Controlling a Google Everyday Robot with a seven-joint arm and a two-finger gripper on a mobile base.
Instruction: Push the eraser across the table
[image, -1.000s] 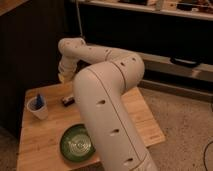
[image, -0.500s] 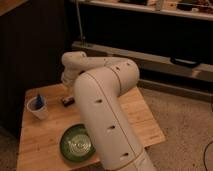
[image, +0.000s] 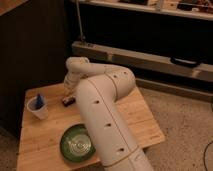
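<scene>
One arm bends over one table, elbow high, wrist dipping down. One green plate, one cup, one eraser mid-table, just beneath the gripper, which is clamped closed, gripping nothing.

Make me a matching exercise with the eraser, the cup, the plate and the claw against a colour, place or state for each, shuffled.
Things:
1 eraser
2 cup
3 plate
4 claw

Descriptions:
a green, near the front edge of the table
b shut, right by the eraser
c white, at the left of the picture
d small and dark, lying mid-table

Pairs: 1-d, 2-c, 3-a, 4-b
</scene>
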